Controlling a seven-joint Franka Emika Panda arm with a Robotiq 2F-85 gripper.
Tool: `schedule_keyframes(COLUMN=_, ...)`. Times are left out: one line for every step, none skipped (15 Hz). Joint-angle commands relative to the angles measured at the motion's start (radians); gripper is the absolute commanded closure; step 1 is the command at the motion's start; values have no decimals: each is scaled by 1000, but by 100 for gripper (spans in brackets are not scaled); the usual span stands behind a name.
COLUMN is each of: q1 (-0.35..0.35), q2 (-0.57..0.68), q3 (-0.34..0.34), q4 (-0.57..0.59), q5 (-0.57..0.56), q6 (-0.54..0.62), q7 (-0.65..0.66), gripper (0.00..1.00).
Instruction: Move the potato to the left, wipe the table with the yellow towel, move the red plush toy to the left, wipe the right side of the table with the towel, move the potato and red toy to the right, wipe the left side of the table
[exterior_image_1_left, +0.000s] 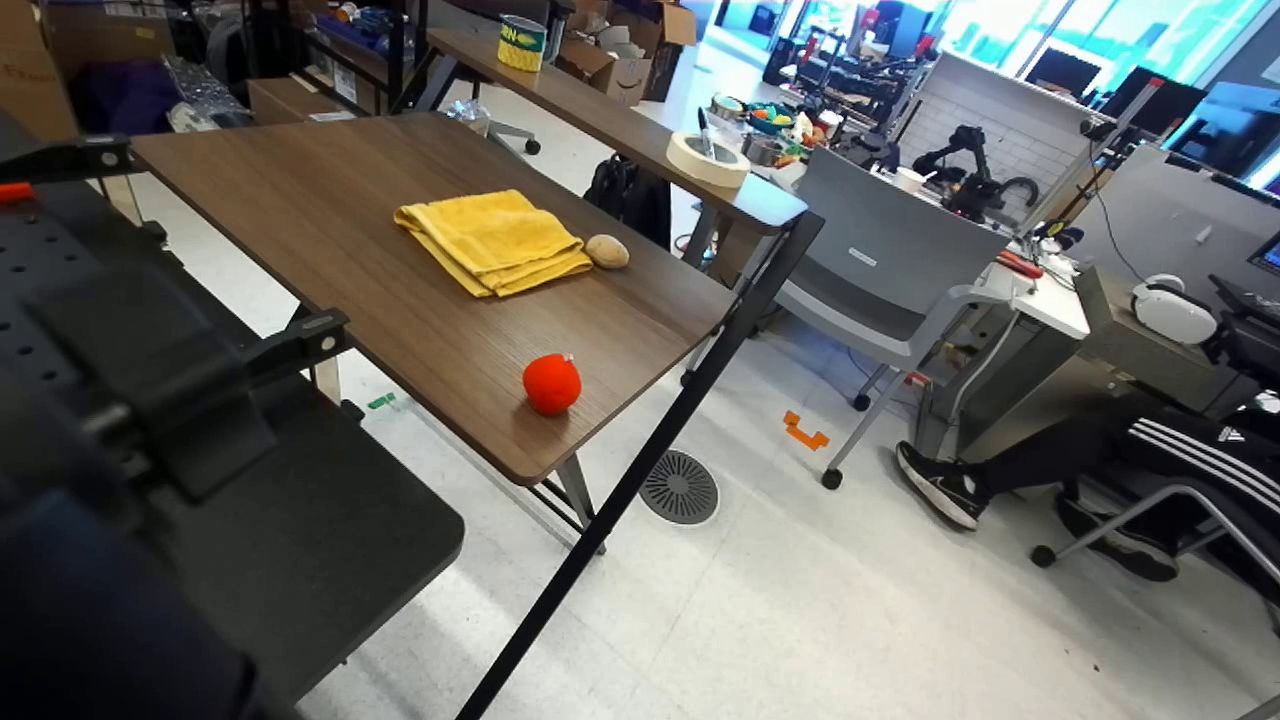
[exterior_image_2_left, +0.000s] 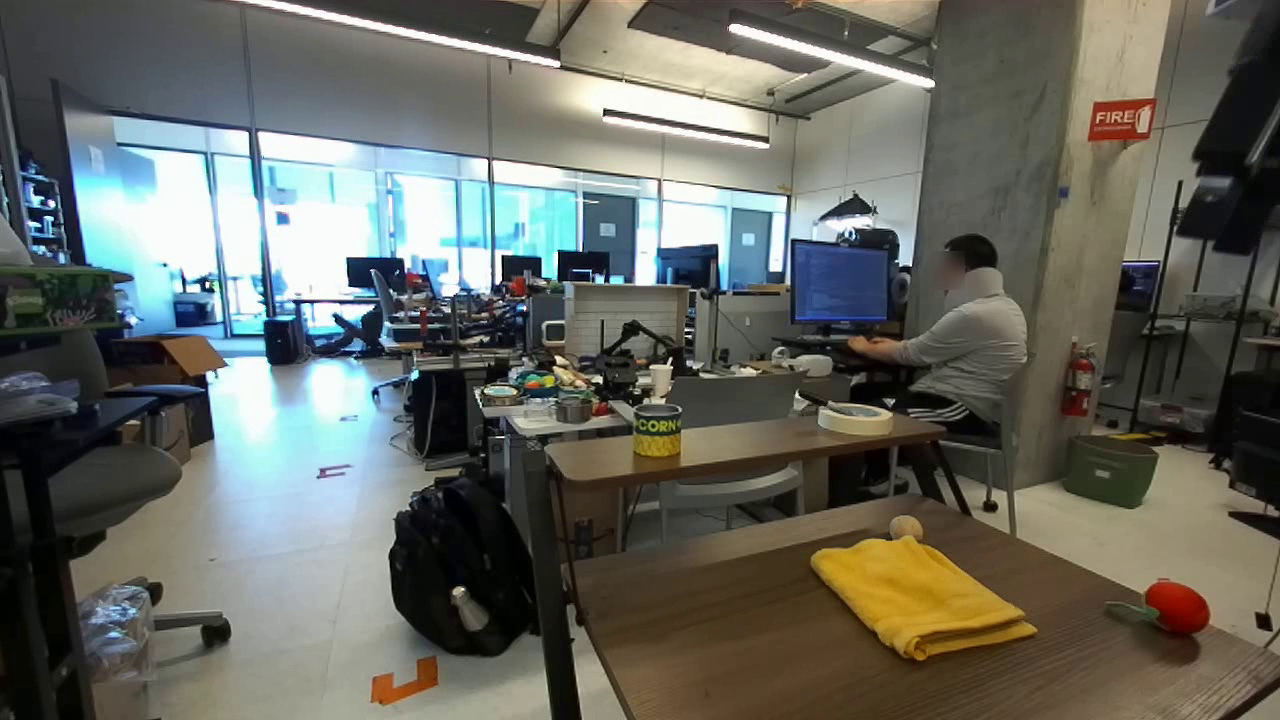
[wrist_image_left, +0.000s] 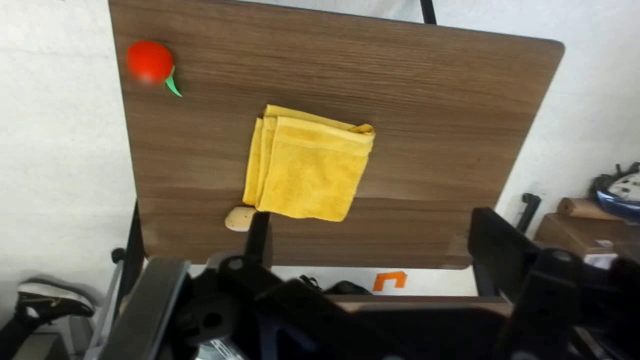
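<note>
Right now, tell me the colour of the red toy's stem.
The stem is green; it shows best in the wrist view.

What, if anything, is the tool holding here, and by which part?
Nothing is held: in the wrist view the tool stands open, its jaws gripping nothing. The potato, yellow towel and red plush toy all rest on the table.
</note>
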Motion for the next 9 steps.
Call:
schedule_keyframes(q1=-71, q2=261, q3=36, q4=155, q5=-80, q6=-19, q7=136, gripper=0)
schedule_keyframes(q1=-79, q2=327, q3=35, q4=196, q5=-88, q6=-45, q7=160, gripper=0)
schedule_keyframes(q1=-82, q2=393, q3=31, q4=239, q5=-78, q6=-80, q7=165, gripper=0)
schedule_keyframes(q1=-84, q2=461, q3=28, q4=290, q5=-60, q6=-118, q7=163, gripper=0)
schedule_keyframes(q1=-84, q2=530, q3=32, q4=354, q5=-31, q6=-173, q7=142, gripper=0)
schedule_keyframes(q1=-88, q2=398, q3=35, q4=214, q5=-54, q6=-78, q7=139, gripper=0)
schedule_keyframes(q1=-90, q2=458, q3=36, q4=261, q5=-53, q6=-107, q7=140, gripper=0)
schedule_keyframes(q1=-91, q2=504, q3=37, q4=297, q5=-53, q6=-118, q7=141, gripper=0)
schedule_keyframes(q1=-91, q2=531, q3=38, q4=322, q5=-54, q6=-128, q7=142, gripper=0)
